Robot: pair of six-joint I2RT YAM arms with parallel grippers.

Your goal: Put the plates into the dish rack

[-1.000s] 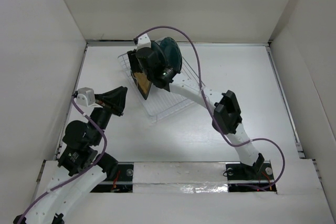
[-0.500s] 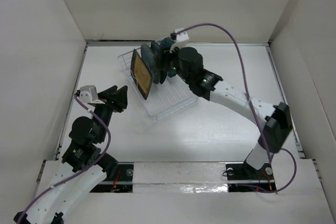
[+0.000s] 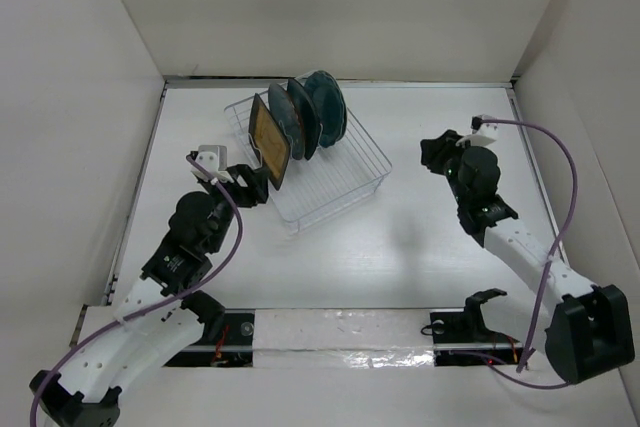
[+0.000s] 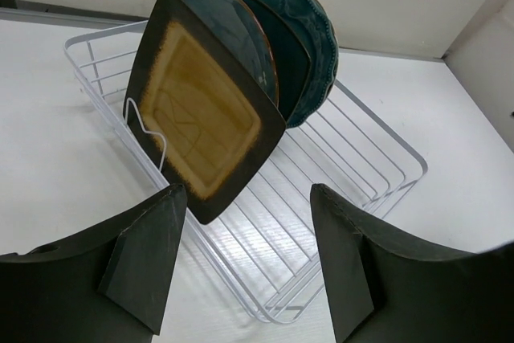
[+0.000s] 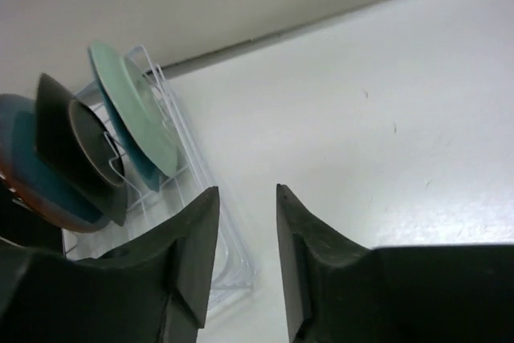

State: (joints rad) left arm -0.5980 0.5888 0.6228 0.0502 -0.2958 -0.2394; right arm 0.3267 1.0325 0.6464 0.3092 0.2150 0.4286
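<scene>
Several plates stand on edge in the dish rack (image 3: 335, 179) at the back middle. The black-rimmed amber square plate (image 4: 201, 122) is nearest my left gripper, with a dark teal round plate (image 4: 241, 26), another teal plate (image 4: 287, 58) and the teal scalloped plate (image 4: 320, 34) behind it. The pale green plate (image 5: 132, 106) is at the rack's far end in the right wrist view. My left gripper (image 4: 247, 194) is open and empty just short of the amber plate (image 3: 268, 142). My right gripper (image 5: 246, 190) is open and empty, well right of the rack (image 5: 225, 234).
White walls close in the table on three sides, and a dark seam (image 5: 265, 38) runs along the back wall. In the top view my left gripper (image 3: 256, 185) is at the rack's left corner and my right gripper (image 3: 430, 152) is over bare table.
My right arm has pulled back from over the rack to the right side, leaving the plates standing. My left arm has reached forward to the rack's corner and its jaws have spread wide.
</scene>
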